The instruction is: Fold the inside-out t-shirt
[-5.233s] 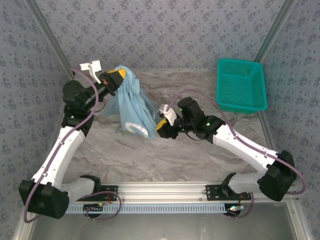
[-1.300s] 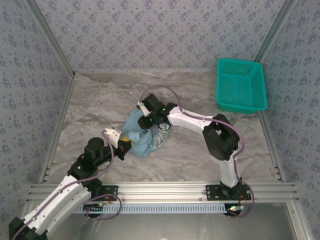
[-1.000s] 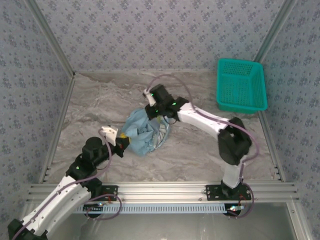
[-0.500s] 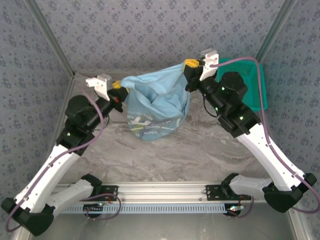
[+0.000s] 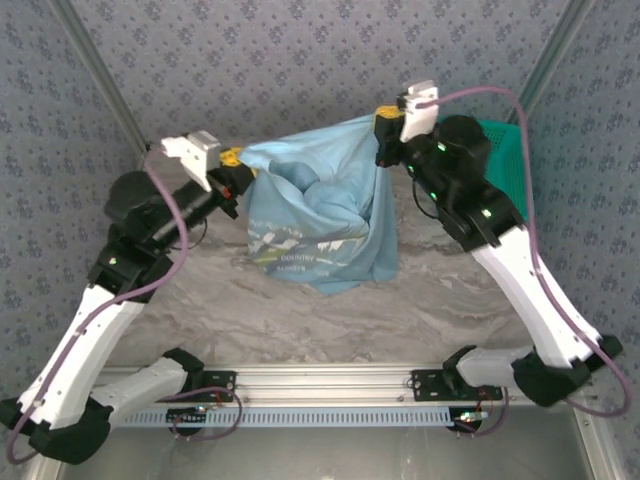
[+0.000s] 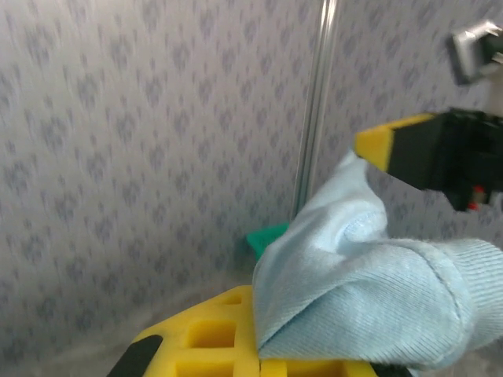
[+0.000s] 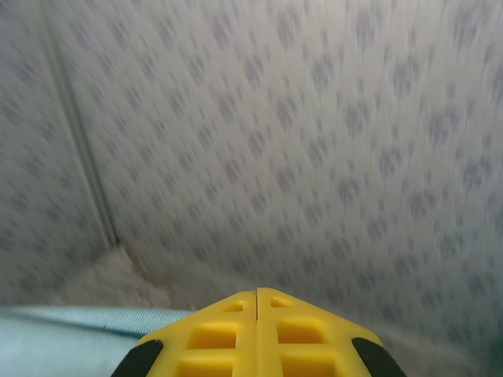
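Both ends are clamped fully shut on cloth. My left end effector point(image 5: 232, 163) pinches one top corner of the t-shirt point(image 5: 320, 215), and my right end effector point(image 5: 383, 130) pinches the other. They're held high and well apart so the shirt hangs between them over the counter point(image 5: 300, 310); from above I can't tell whether the bottom edge clears it.

My read is that hanging it lets gravity open the bunch, so I can find the edges before laying it flat. The top edge runs nearly straight, so it's fairly taut.

It's a soft light-blue knit. The left wrist view shows fine ribbing and a stitched hem rolled over my yellow pads point(image 6: 212, 342) — blocky, with square recesses. White lettering sits low on the panel facing the top camera, with deep drape folds mid-body. The teal mesh basket point(image 5: 512, 150) sits behind my right arm — not involved.
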Robot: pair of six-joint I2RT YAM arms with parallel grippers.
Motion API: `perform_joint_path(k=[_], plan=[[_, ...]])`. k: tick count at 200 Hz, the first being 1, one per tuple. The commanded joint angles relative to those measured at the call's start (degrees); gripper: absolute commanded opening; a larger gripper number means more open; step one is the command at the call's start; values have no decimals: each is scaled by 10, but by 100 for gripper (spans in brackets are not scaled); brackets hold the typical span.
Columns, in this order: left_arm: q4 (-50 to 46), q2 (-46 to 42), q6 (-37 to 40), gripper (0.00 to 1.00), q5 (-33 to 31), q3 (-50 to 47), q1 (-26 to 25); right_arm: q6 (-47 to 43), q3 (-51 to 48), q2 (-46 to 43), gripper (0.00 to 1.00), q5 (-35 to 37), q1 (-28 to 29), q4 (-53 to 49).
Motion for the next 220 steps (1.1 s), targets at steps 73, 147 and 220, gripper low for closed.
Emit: perform_joint_path(k=[73,147,220], plan=[[39,25,-82,0,-26,-295,65,82,-236,112,44,-132,-14,-93],[33,24,-76,0,-22,-300,68,78,-193,221,43,-175,67,-58],[30,18,-74,0,-22,-297,68,60,-120,348,36,-182,77,-109]])
